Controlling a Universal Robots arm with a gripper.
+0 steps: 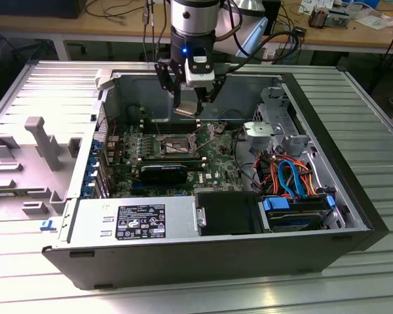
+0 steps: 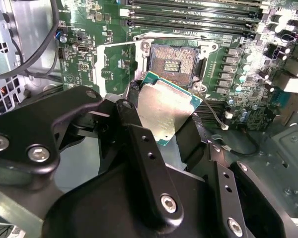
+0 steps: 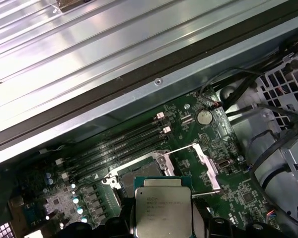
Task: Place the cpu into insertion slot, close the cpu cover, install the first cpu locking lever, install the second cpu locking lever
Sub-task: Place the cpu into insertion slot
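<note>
Silver-topped cpu is pinched by its opposite edges in the gripper, hanging above the insertion slot mid-board in the open case. Light and stiff, but I'd judge it fragile underneath, so edges only. Beside the slot the cpu cover stands swung open; memory slots crowd one side, leaving tight room.

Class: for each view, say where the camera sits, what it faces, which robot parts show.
Exterior view: off-arm, looking down into the computer case; arm and hand show.
Second wrist view: on the wrist, facing the insertion slot; hand's linkage shows.
First wrist view: on the wrist, facing the motherboard.
Both wrist views share the gripped cpu.
</note>
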